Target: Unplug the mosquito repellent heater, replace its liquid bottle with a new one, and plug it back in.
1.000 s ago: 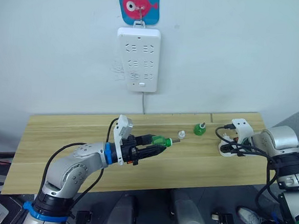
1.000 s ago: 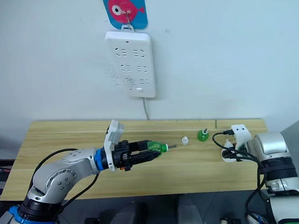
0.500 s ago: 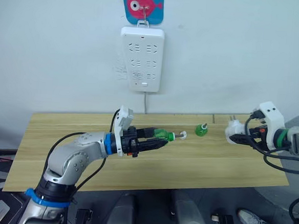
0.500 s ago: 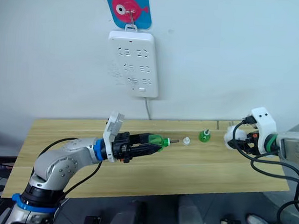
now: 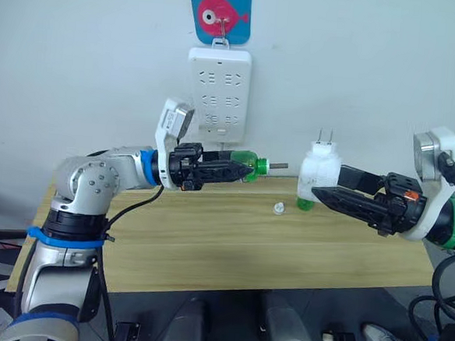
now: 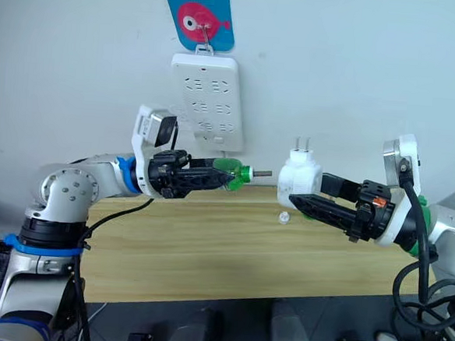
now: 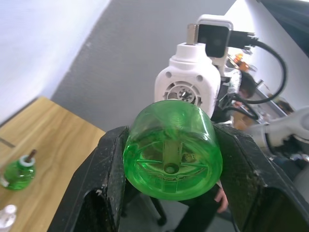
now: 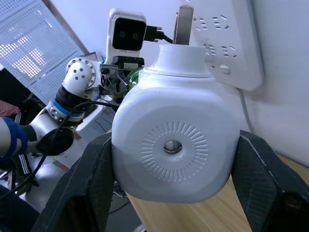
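Left hand (image 5: 235, 168) clamps new green liquid bottle (image 5: 247, 165), wick toward mosquito repellent heater (image 5: 319, 171), clamped in right hand (image 5: 328, 187), midair above worktop (image 5: 207, 239): aligned for insertion. Old bottle (image 7: 17, 173), cap (image 5: 278, 208) near rear edge.

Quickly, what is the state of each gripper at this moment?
Left gripper: closed on the green liquid bottle, held in the air.
Right gripper: closed on the white mosquito repellent heater, prongs pointing up.

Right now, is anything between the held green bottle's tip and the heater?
No. In the left eye view, the gap between the green bottle and the heater is bare, with only wall behind it.
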